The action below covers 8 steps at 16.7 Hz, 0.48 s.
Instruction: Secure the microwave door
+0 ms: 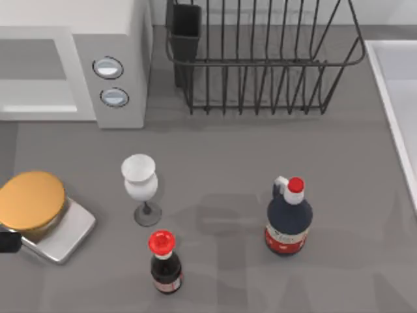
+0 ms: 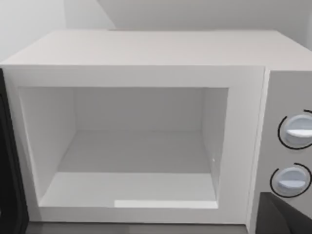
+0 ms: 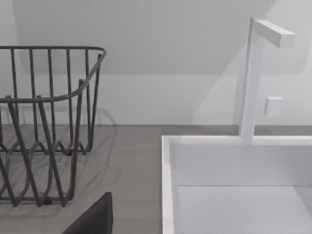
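Note:
The microwave [image 1: 111, 39] stands at the table's back left, its two round dials [image 1: 108, 67] facing the front. In the left wrist view its white cavity [image 2: 126, 146] gapes open and holds nothing. The microwave door [image 2: 9, 175] shows as a dark strip on the side of the cavity away from the dials [image 2: 295, 131], swung outward. A dark part of my left gripper [image 2: 285, 219] sits at that view's edge, facing the microwave front from a short way off. A dark part of my right gripper [image 3: 92, 219] shows in the right wrist view, near the sink.
A black wire rack [image 1: 260, 59] stands right of the microwave. A white goblet [image 1: 140, 186], a small red-capped bottle [image 1: 164, 261] and a larger dark bottle [image 1: 288, 222] stand mid-table. An orange disc on a silver slab [image 1: 39, 215] lies front left. A white sink [image 3: 234, 185] with a faucet [image 3: 251, 78] is at the right.

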Each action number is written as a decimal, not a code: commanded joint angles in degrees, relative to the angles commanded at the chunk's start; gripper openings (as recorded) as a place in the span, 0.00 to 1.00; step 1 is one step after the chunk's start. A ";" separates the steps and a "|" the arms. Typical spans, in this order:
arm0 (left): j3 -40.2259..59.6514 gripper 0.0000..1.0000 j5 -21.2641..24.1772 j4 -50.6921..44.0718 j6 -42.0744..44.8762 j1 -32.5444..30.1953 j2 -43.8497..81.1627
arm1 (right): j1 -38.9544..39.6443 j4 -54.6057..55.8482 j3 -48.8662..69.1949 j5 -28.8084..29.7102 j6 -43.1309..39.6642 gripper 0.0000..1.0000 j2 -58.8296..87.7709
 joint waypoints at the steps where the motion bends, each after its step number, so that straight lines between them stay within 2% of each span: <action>1: 0.00 0.00 0.00 0.00 0.00 0.00 0.00 | 0.00 0.00 0.00 0.00 0.00 1.00 0.00; 4: 0.45 0.00 0.79 -0.05 0.56 0.83 0.86 | 0.00 0.00 0.00 0.00 0.00 1.00 0.00; 8: 8.68 0.00 8.14 -2.67 7.70 9.22 9.39 | 0.00 0.00 0.00 0.00 0.00 1.00 0.00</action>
